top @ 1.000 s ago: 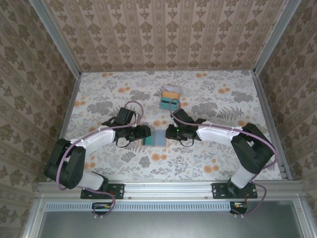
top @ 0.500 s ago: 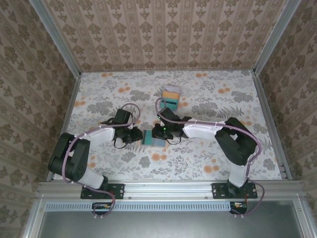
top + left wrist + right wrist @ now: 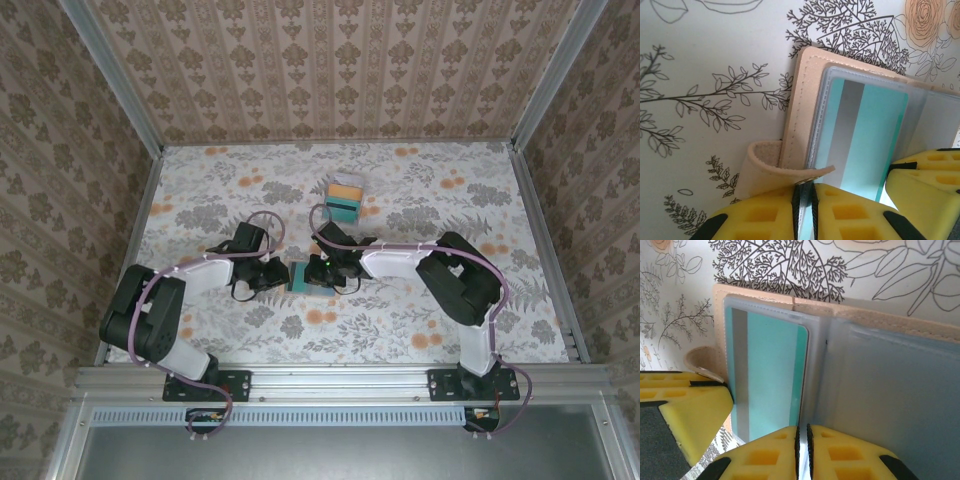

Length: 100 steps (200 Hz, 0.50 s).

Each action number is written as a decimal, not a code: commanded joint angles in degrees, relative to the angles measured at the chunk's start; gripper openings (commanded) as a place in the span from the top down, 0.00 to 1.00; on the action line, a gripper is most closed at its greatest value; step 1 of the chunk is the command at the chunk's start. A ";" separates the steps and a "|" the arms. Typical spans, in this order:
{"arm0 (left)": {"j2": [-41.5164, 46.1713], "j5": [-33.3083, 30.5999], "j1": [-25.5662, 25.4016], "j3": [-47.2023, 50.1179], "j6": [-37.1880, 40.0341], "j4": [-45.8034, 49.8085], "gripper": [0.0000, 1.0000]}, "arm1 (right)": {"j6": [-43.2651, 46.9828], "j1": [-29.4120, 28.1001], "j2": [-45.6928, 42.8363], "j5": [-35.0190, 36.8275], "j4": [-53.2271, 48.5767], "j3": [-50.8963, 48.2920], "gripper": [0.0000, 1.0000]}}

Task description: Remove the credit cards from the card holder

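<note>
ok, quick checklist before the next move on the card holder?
1. left claw shut on card holder tan edge: ok.
2. right claw shut on a thin edge at the holder's fold: ok.
3. That edge is card, not sleeve: cannot tell.
4. teal card out of its sleeve: not ok, inside.
5. removed cards stacked farther back, away from both arms: ok.
6. Claws clear of each other: cannot tell, very close.

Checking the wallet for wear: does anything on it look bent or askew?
Yes: the card holder's tan strap curls upward at its outer edge, right by the left pincer, instead of lying flat.
</note>
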State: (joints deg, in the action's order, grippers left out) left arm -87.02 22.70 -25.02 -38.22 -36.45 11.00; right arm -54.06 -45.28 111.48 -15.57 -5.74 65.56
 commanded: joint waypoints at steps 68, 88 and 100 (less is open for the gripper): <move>-1.56 0.20 -2.66 1.09 -1.78 0.19 0.87 | -3.55 0.36 1.57 -3.14 4.58 -0.67 0.82; -1.48 0.15 -2.92 1.04 -1.88 0.20 0.87 | -4.03 0.47 1.93 -3.76 5.36 -0.94 0.83; -1.31 0.08 -3.07 1.04 -2.05 0.16 0.87 | -4.29 0.51 1.91 -3.68 5.63 -1.15 0.84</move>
State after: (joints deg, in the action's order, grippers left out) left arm -87.18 21.74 -26.57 -38.22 -37.63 10.20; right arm -56.82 -44.47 111.98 -17.19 -2.98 65.12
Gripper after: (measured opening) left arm 0.129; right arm 0.169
